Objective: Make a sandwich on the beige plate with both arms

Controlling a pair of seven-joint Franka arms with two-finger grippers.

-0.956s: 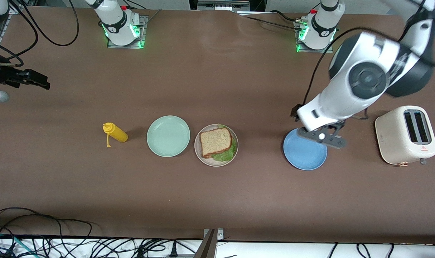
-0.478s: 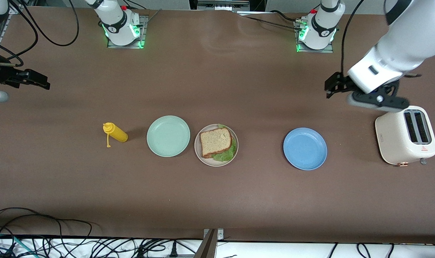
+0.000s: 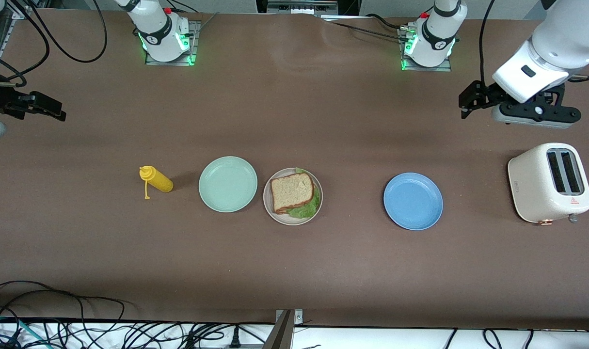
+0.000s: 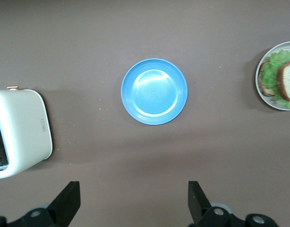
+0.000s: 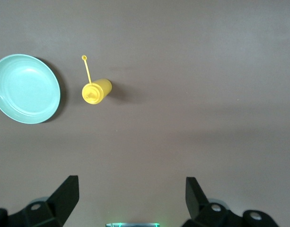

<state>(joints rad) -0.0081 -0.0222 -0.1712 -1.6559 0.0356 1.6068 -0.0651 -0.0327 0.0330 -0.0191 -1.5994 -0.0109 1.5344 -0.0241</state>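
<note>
Standing along the brown surface point(image 3: 294, 271) is one row of things, running from the right arm's end toward the left arm's end. First comes the right gripper point(image 5: 130, 198), hung up in the air over bare surface at the right arm's end, its jaws released and spread wide with nothing between them; that arm waits. Next is one yellow squeeze bottle point(image 3: 156, 180), upright, its loose cap strap trailing toward the front camera. Just beside it sits one mint green plate point(image 3: 228, 184), bare. Nearly touching that is the one beige plate point(image 3: 280, 216), and on it lies the sandwich point(image 3: 292, 192): two brown slices stacked flat, one lettuce leaf point(image 3: 308, 208) ruffling out from between them on the edge toward the front camera and the side toward the left arm's end. The top slice is close to square, so no long axis shows; its edges sit slightly askew to the row. Well apart lies one blue plate point(image 3: 413, 201), bare. Then one cream toaster point(image 3: 549, 182) with two slots facing up. The left gripper point(image 4: 134, 203) hangs over bare surface, above the stretch between the blue plate and its base, jaws released and holding nothing.
</note>
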